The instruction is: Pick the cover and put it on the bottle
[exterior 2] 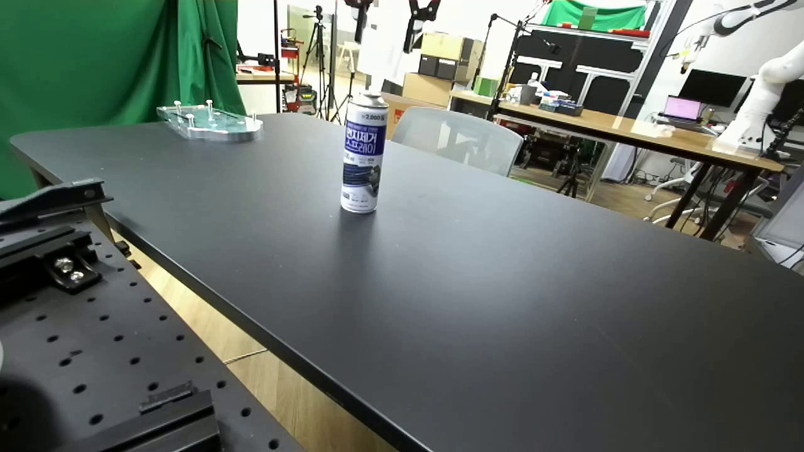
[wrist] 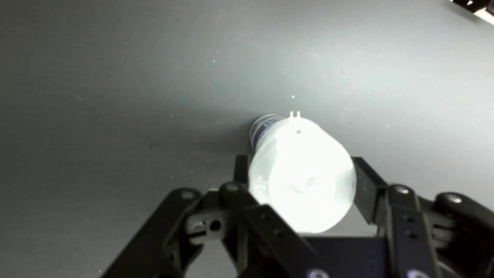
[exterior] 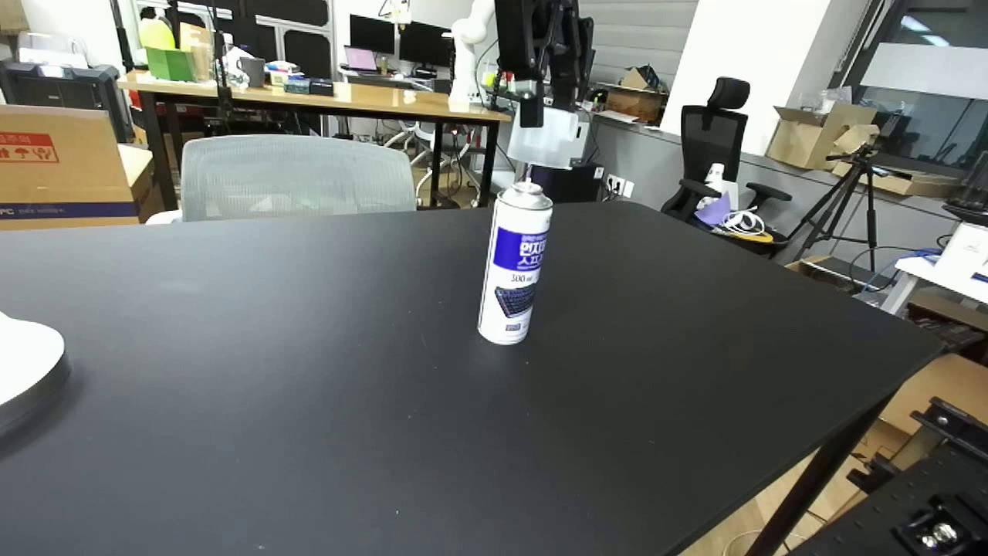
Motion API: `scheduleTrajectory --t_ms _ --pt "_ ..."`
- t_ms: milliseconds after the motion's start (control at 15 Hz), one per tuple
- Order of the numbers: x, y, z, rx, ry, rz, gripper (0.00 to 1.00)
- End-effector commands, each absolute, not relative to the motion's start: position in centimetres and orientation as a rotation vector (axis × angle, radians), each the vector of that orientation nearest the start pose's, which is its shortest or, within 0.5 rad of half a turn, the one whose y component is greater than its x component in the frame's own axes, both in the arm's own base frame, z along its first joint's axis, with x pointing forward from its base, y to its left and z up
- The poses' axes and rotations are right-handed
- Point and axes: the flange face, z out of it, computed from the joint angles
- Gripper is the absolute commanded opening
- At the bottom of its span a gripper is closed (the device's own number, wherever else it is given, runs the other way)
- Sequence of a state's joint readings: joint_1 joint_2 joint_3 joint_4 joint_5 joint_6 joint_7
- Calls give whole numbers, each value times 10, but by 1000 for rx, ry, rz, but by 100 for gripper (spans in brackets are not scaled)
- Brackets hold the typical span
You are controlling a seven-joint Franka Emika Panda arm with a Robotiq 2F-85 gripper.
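The bottle (exterior: 515, 266) is a white spray can with a blue label, standing upright on the black table; both exterior views show it (exterior 2: 363, 154). My gripper (exterior: 549, 108) is above the bottle, shut on the cover (exterior: 546, 143), a pale translucent cap. In the wrist view the cover (wrist: 305, 173) sits between the two fingers (wrist: 303, 175) and hides most of the bottle (wrist: 264, 127). In an exterior view the cover (exterior 2: 380, 59) is washed out between the fingers (exterior 2: 385, 39). The bottle's nozzle reaches close to the cover's lower rim; I cannot tell whether they touch.
The black table (exterior: 309, 386) bears a clear plate with white pegs (exterior 2: 210, 122) and a white rounded object (exterior: 27, 359) at one edge. A grey mesh chair (exterior: 297, 177) stands behind the table. A perforated black mount (exterior 2: 125, 351) lies beside the table's edge.
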State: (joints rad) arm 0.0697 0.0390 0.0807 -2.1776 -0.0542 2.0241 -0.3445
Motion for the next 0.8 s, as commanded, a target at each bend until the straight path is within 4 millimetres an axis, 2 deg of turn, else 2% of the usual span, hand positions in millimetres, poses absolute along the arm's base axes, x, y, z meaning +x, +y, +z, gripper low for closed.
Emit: scheduleTrajectory --t_ms 0,733 --pt "519 80 360 -3033 -832 377 40" --pt "524 91 336 -3079 -911 367 40"
